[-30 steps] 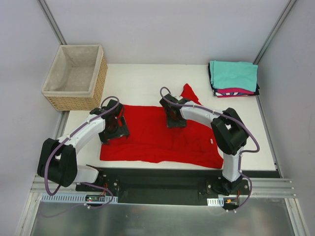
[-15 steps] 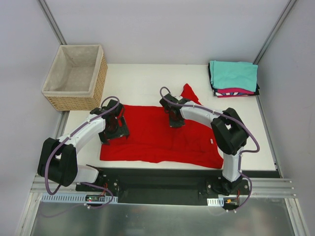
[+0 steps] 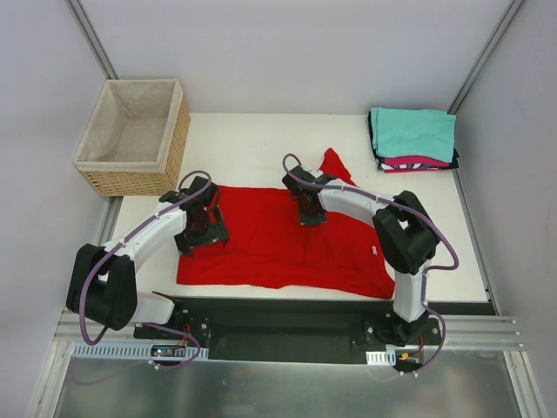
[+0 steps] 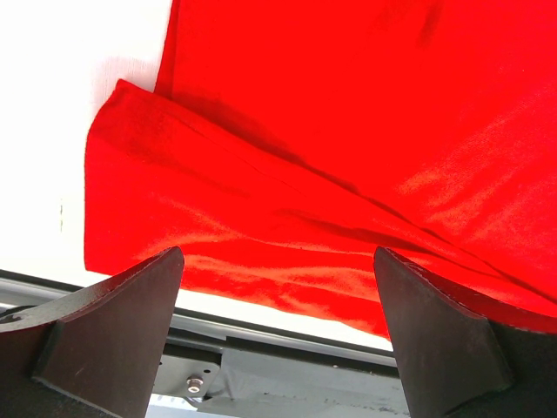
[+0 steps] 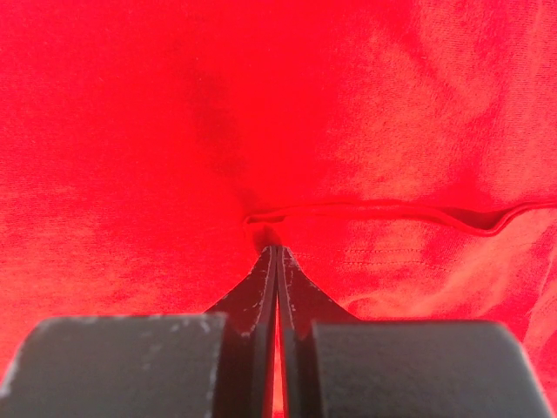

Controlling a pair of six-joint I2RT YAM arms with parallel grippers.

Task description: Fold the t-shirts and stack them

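Note:
A bright red t-shirt lies spread across the near half of the table, one sleeve poking out toward the back. My right gripper is pressed down on its upper middle. In the right wrist view the gripper is shut, pinching red cloth right at a folded hem edge. My left gripper hovers over the shirt's left side. In the left wrist view it stands wide open above a loose flap, holding nothing. Folded t-shirts, teal on top of pink and black, are stacked at the back right.
A woven wicker basket with beige lining stands at the back left, off the table's corner. The white table shows bare behind the red shirt. A metal rail runs along the near edge.
My right gripper has closed from partly open to shut on the red cloth. Both arms have stayed almost where they were.

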